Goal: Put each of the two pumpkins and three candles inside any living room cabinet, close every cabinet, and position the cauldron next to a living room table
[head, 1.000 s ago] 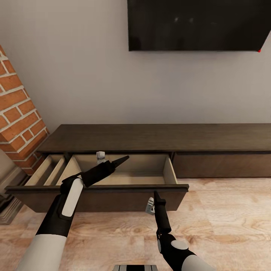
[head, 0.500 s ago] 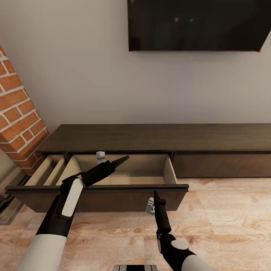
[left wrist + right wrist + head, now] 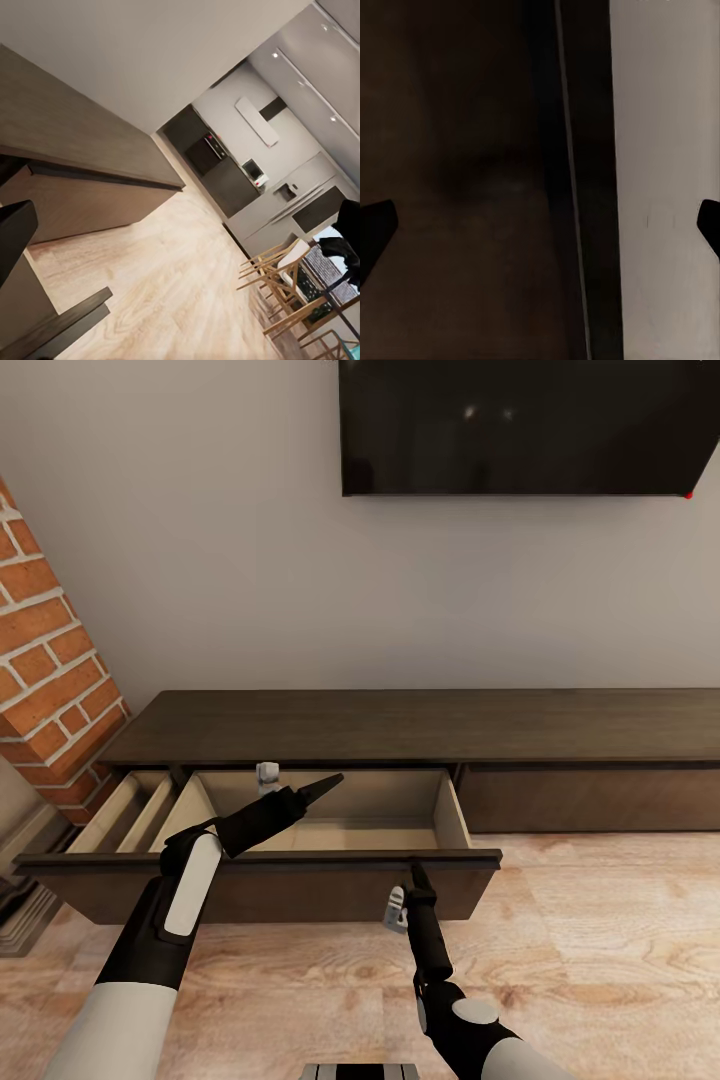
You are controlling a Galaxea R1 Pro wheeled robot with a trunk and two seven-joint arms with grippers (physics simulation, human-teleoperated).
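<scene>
While the cabinet (image 3: 420, 725) drawer (image 3: 330, 830) stands pulled out and looks empty, the right end effector (image 3: 413, 870), jaws apart, sits against its front panel; closing seems underway, needing a steady push inward. Left end effector (image 3: 325, 788) hovers over the drawer, state unclear.

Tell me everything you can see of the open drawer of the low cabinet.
The drawer is pulled out of the dark-brown wood cabinet, at its left end by the brick column. Its front panel is dark and handleless; the inside is pale beige, with a divider on the left. The left gripper hovers above it; the right gripper is at its front panel.
</scene>
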